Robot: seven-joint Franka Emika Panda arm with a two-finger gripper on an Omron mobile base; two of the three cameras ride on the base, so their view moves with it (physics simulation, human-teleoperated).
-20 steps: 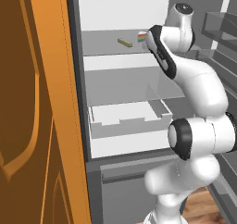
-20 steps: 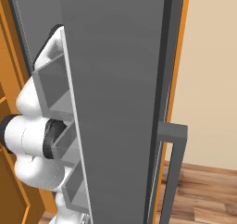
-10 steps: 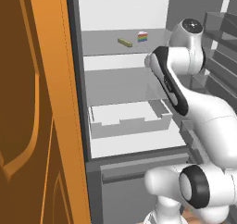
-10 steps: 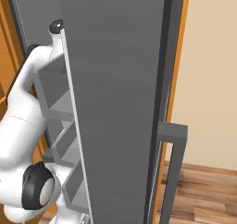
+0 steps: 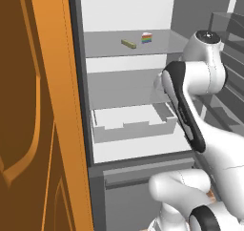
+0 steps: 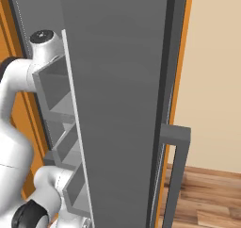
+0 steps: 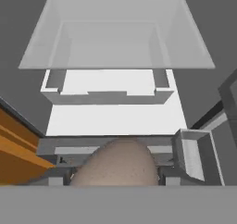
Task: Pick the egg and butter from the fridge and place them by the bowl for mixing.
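In the hand view the brown-grey egg [image 7: 118, 165] sits between the jaws of my gripper [image 7: 115, 176], which is shut on it in front of the open fridge [image 7: 115, 42]. The hand looks at the white drawer tray [image 7: 106, 96] under a grey shelf. The olive-yellow butter [image 5: 128, 44] lies on the fridge's upper shelf [image 5: 105, 51], above and left of my bent arm. The bowl is out of view.
A rainbow-striped cake slice [image 5: 147, 37] stands just right of the butter. An orange wooden cupboard [image 5: 38, 130] walls in the left side. The open fridge door [image 6: 117, 104] with its racks [image 6: 56, 88] stands close on the arm's right. Wooden floor [image 6: 207, 199] lies beyond.
The arm has drawn back from the upper shelf near the cake slice, its elbow swinging right and down. The grip has stayed the same.
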